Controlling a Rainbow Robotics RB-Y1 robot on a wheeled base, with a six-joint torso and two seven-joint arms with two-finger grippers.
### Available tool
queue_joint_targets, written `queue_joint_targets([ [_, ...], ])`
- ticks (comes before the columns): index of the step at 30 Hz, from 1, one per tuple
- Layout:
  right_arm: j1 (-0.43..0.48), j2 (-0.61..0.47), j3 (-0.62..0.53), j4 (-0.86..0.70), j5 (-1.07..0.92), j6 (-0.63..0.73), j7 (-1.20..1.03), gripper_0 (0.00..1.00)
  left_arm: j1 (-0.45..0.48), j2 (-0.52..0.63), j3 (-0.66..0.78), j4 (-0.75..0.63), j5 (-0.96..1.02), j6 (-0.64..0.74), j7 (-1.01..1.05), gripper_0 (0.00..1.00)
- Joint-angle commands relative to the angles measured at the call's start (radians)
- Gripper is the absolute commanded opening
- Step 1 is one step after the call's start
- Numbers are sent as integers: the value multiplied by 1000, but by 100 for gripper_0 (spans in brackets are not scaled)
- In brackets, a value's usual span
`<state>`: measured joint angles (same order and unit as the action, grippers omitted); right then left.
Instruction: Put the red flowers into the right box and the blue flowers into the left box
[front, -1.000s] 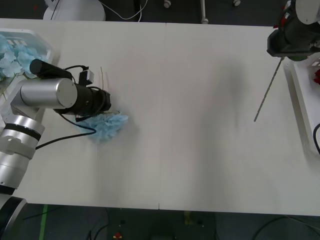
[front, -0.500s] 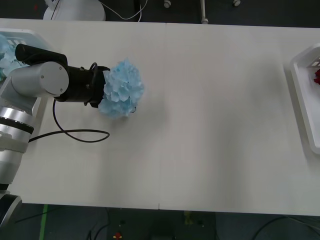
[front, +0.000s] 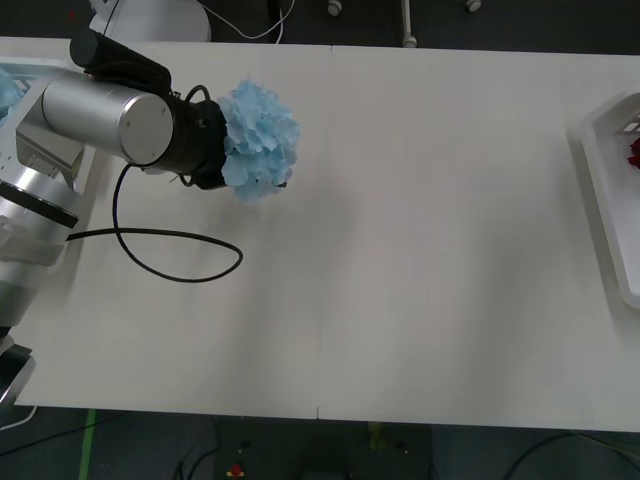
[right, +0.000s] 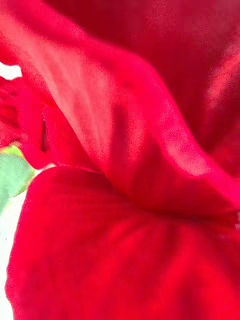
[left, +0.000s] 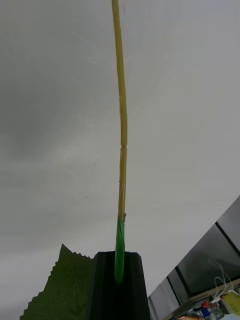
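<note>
Your left tool (left: 119, 280) sits at about 10 o'clock over the desk (front: 420, 250), fingers closed on the green top of a stem (left: 121, 125). One of the blue flowers (front: 258, 140) rides at its tip, lifted off the desk. More blue petals (front: 8, 90) show at the far 9 o'clock edge. The right box (front: 610, 200) lies at 3 o'clock, red bloom inside. Right wrist camera: red flowers (right: 130, 165) pressed close; right tool's grip, you cannot tell.

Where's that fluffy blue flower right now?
In the front view the blue flower is just left of the table's middle, held by the left gripper, near the left box.
</note>
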<state>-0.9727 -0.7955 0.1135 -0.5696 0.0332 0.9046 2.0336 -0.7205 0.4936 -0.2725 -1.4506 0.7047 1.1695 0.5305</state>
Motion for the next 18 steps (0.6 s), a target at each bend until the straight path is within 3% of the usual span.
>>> queue_joint_targets([
  [1, -30, 5, -67, 74, 48, -95, -125, 0, -45, 39, 6, -39, -17, 36, 66, 41],
  [4, -20, 7, -67, 105, 65, -141, -171, 0, -40, 39, 7, -31, -21, 38, 66, 80],
  [5, -14, 7, -67, 108, 67, -147, -184, 0, -39, 40, 7, -31, -22, 36, 66, 84],
  [6, -1, 7, -72, 109, 68, -153, -204, 0, -37, 40, 10, -28, -24, 36, 66, 96],
  [7, 11, 7, -78, 109, 68, -161, -219, 0, -37, 42, 12, -27, -25, 36, 66, 100],
  [13, 68, 16, -84, 108, 67, -208, -296, 0, -37, 46, 25, -28, -22, 36, 60, 100],
  [14, 72, 16, -84, 108, 67, -213, -305, 6, -37, 48, 25, -28, -24, 36, 54, 100],
  [15, 75, 18, -87, 108, 67, -214, -316, 23, -37, 51, 25, -28, -27, 36, 22, 100],
  [18, 77, 13, -109, 108, 31, -204, -314, 60, -37, 56, 48, -31, -30, 36, -119, 100],
])
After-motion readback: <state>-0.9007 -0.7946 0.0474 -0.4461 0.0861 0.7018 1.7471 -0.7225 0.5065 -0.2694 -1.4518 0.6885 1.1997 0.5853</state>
